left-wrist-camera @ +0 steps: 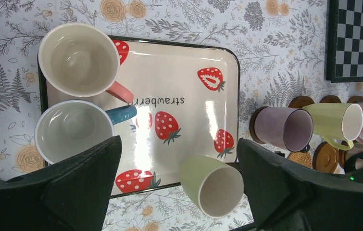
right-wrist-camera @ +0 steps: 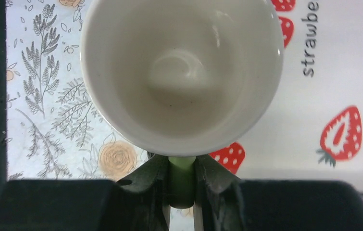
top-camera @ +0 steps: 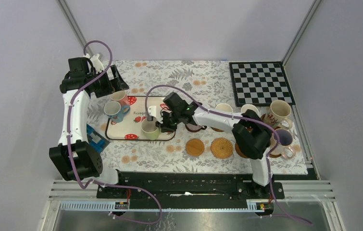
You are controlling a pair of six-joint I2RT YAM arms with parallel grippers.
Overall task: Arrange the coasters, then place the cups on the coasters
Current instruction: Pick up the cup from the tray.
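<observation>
The right jaws are clenched on the handle of the green mug [right-wrist-camera: 181, 72], at the near edge of the strawberry tray [left-wrist-camera: 184, 72]. Better to lift it straight, keep it level, then centre it on the bare tan coaster [top-camera: 194, 147]. The left jaws are released.

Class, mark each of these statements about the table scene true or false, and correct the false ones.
1. The right gripper is shut on the handle of the green cup. True.
2. The left gripper holds the pink-handled cup. False: it is open and holds nothing.
3. The woven coaster has no cup on it. True.
4. The blue-handled cup stands on a coaster. False: it stands on the strawberry tray.
</observation>
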